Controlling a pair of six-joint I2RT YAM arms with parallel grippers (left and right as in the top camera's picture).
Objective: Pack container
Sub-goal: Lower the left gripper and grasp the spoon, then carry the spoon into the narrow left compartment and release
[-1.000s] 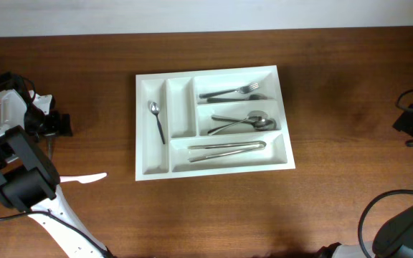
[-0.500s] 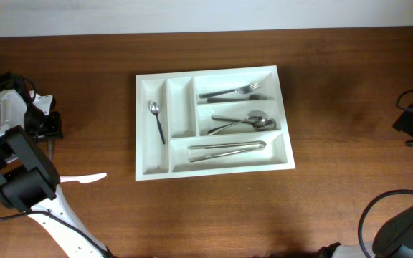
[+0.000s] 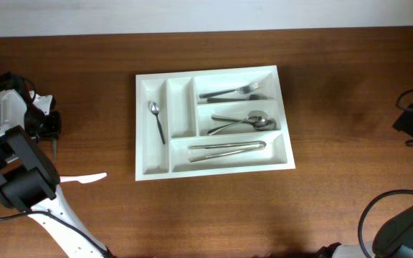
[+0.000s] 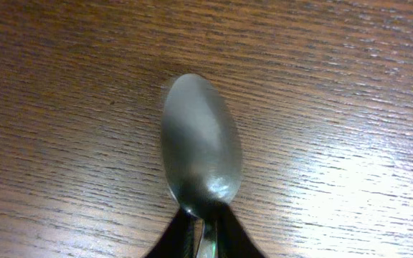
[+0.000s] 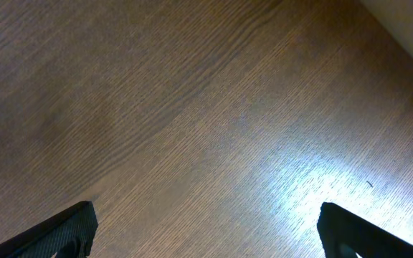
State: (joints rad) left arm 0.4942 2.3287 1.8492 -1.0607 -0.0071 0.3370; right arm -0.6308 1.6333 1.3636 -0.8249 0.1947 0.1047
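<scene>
Mid-table in the overhead view, square to the edges: the container (image 3: 149, 154), white, with five compartments. In its leftmost narrow upright slot, one small spoon (image 3: 156, 120), bowl toward the far side; in the narrow slot beside it, only bare plastic. In the top long compartment, forks (image 3: 229, 92), tines pointing right; in the middle one, a few overlapping spoons (image 3: 244, 122), bowls to the right; in the bottom one, long metal pieces (image 3: 226, 148) laid lengthwise (knives or tongs, hard to say which). Well apart from the container, off by the left edge of the wooden table (image 3: 321, 186): the left gripper (image 3: 51, 127), low over the wood. Seen close from the left wrist: jaws pinched almost together on the neck of a metal spoon (image 4: 201, 147), dark fingertips (image 4: 174, 242) gripping just behind the bowl, the bowl reaching forward past them over the wood grain (touching or just clear, cannot tell). Nearer the front edge, beside that arm: a white plastic utensil (image 3: 84, 178), flat on the table, touching nothing. At the far right edge, well away from the container: the right gripper (image 3: 411, 122). From the right wrist: jaws spread fully wide, one dark fingertip (image 5: 74, 226) in each lower corner, only bare wood between them, nothing held.
</scene>
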